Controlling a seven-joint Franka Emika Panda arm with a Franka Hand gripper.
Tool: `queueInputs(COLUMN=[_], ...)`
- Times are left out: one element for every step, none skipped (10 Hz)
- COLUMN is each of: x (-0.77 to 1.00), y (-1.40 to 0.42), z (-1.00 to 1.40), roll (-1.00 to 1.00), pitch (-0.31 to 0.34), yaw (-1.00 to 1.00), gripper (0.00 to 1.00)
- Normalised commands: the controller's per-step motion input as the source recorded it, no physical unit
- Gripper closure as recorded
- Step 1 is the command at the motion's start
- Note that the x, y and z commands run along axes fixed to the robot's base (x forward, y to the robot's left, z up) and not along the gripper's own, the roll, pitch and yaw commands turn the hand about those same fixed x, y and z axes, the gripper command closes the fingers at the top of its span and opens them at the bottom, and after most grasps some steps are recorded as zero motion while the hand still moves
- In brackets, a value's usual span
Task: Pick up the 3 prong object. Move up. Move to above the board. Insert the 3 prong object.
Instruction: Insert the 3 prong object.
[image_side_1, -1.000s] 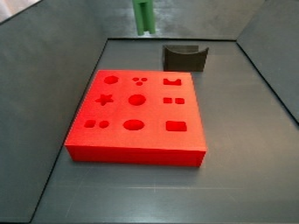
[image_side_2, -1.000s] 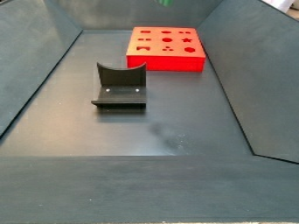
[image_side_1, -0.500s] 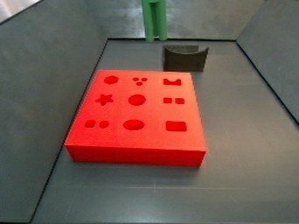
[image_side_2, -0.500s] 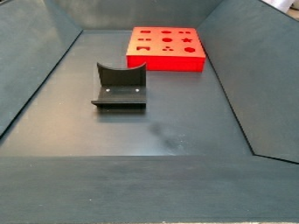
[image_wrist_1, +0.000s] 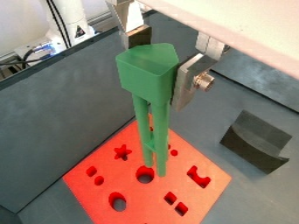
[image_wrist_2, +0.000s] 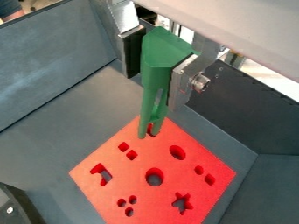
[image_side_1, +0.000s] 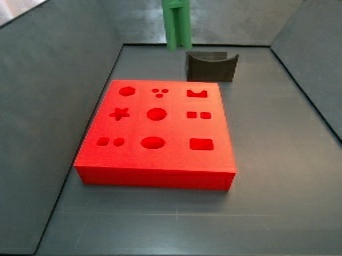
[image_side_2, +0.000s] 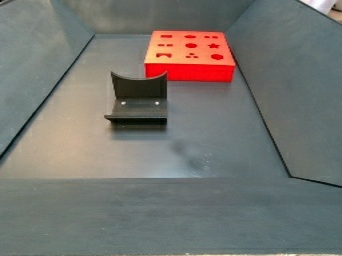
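Grey bin floor; red board (image_side_1: 156, 132) flat on it, dark curved holder (image_side_1: 211, 66) behind.
Your gripper (image_wrist_1: 162, 63) sits high over the board, clamped on the green 3 prong object's (image_wrist_1: 149, 92) blocky top; post hangs upright, prongs down, well above the cutouts; you likely still need to line up over the three-dot holes (image_wrist_2: 126, 205), then descend.

I see the dark grey curved holder (image_side_2: 135, 98) standing on the grey floor (image_side_2: 201, 150), apart from the red block, its curved back upright in both side views.
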Motion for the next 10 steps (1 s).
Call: queueInputs(x=[0.00, 0.00, 0.00, 0.00, 0.00, 0.00, 0.00, 0.00, 0.01, 0.00], y=[0.00, 0.00, 0.00, 0.00, 0.00, 0.00, 0.00, 0.00, 0.02, 0.01], z=[-0.09, -0.09, -0.09, -0.09, -0.09, -0.09, 0.00, 0.00, -0.14, -0.16], roll=[-0.04, -0.04, -0.04, -0.04, -0.05, -0.05, 0.00, -0.01, 0.00, 0.00], pitch=[-0.084, -0.091, -0.089, -0.081, -0.097, -0.097, -0.023, 0.000, 0.000, 0.000], yaw=[0.00, 0.00, 0.00, 0.00, 0.00, 0.00, 0.00, 0.00, 0.02, 0.00], gripper=[1.00, 1.00, 1.00, 1.00, 1.00, 1.00, 1.00, 1.00, 1.00, 1.00])
